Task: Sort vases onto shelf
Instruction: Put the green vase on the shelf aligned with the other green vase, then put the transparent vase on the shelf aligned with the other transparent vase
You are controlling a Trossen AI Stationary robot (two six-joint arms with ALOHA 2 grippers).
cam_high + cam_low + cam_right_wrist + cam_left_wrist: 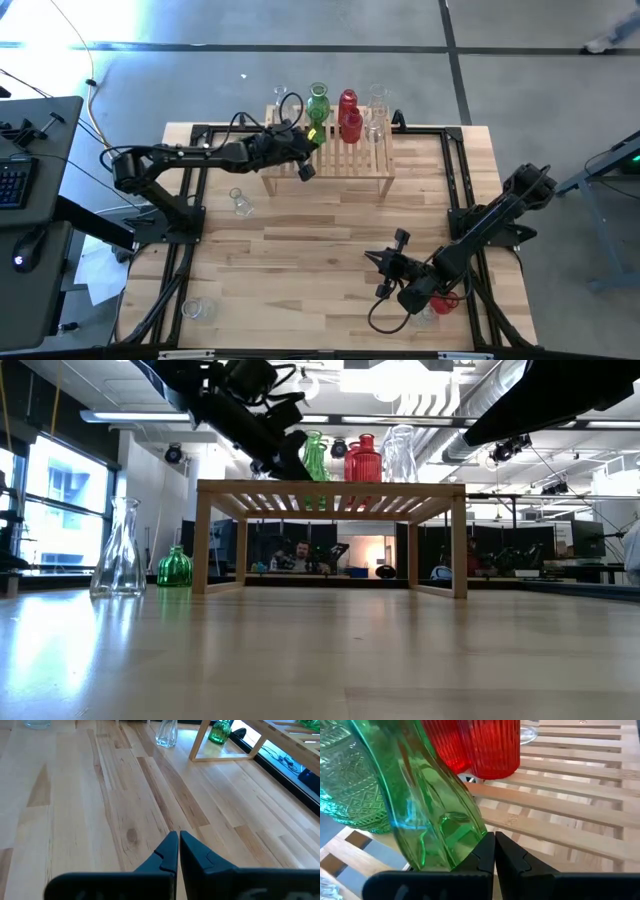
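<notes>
**Glass vases on the slatted shelf: handling and grasp points**

The left gripper (494,851) is fully closed and empty, over the shelf (378,160), its tips just beside a tall green vase (427,815). That vase stands on the shelf, left of centre, close to a patterned green vase (350,780) and a ribbed red vase (487,745). The right gripper (178,851), also closed on nothing, waits over the near right of the counter (300,260). A clear flask (240,202) stands on the counter left of the shelf. Judged from the glass: rigid, light, smooth and breakable, so slippery between hard fingers. The narrow neck or waist probably offers the safest hold; the slats may tip a narrow base.
</notes>
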